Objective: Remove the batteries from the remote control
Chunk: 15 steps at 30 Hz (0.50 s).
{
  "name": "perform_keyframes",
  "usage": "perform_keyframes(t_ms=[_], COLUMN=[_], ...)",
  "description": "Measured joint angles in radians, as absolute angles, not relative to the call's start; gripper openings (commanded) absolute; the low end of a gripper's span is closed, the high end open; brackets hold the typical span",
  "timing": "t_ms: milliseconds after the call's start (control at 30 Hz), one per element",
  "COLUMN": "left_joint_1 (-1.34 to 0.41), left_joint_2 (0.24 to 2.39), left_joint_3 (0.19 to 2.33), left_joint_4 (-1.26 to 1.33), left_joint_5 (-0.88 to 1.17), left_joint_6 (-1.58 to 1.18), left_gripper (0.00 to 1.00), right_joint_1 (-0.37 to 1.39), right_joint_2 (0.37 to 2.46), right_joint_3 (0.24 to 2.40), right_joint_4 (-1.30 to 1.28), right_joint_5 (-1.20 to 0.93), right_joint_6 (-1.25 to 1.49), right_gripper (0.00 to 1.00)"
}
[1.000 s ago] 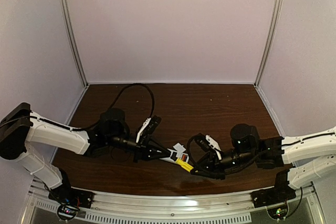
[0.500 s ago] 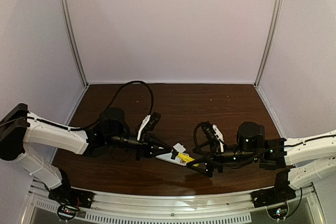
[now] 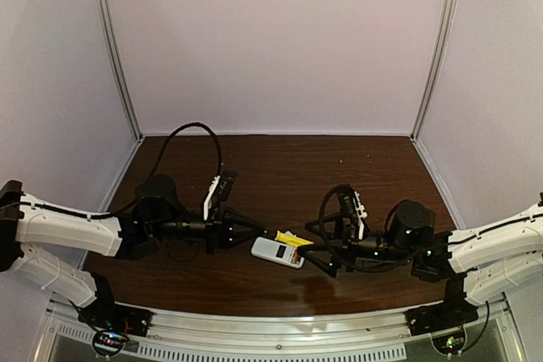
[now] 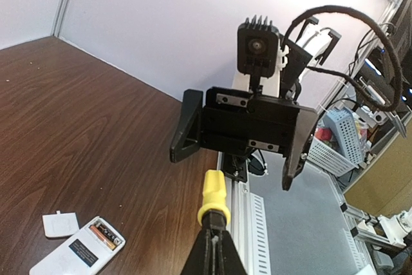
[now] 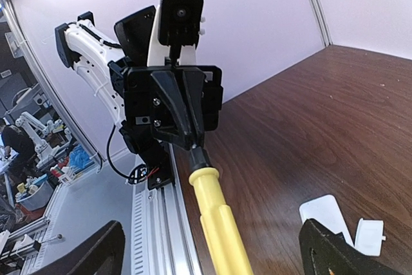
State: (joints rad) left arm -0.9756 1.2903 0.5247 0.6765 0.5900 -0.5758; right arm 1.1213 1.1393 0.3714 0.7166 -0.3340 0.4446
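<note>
The white remote control (image 3: 276, 251) lies flat on the table, below and between the two grippers. In the left wrist view its open compartment shows the batteries (image 4: 107, 234), one orange-toned and one dark, still seated in the remote control (image 4: 72, 256). My left gripper (image 4: 214, 227) is shut on the dark collar of a yellow-handled screwdriver (image 4: 214, 196), held above the table. My right gripper (image 5: 212, 249) faces it and is open, its fingers (image 5: 331, 249) standing wide on both sides of the yellow handle (image 5: 215, 214) without touching it.
A small white flat cover piece (image 4: 60, 224) lies beside the remote's end. The aluminium rail (image 3: 280, 328) runs along the near table edge just in front of the grippers. Pale walls close in the back and both sides.
The right gripper opened and let go of the screwdriver handle. The left arm drew back to the left and lifted the screwdriver off the remote, which stays on the table.
</note>
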Motion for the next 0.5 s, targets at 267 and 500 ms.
perform_keyframes(t_ms=[267,500], left_joint_1=[-0.975,-0.963], left_joint_2=[1.224,1.218], left_joint_3=[0.469,0.438], left_joint_4=[0.741,0.803], left_joint_5=[0.541,0.537], left_joint_6=[-0.663,-0.708], left_gripper=[0.0,0.0], right_joint_1=[1.133,1.149], right_joint_2=[1.248,1.367], right_joint_3=[0.377,0.459], right_joint_4=[0.897,0.981], right_joint_5=[-0.336,-0.357], right_joint_6=[0.445,0.446], right_gripper=[0.85,0.68])
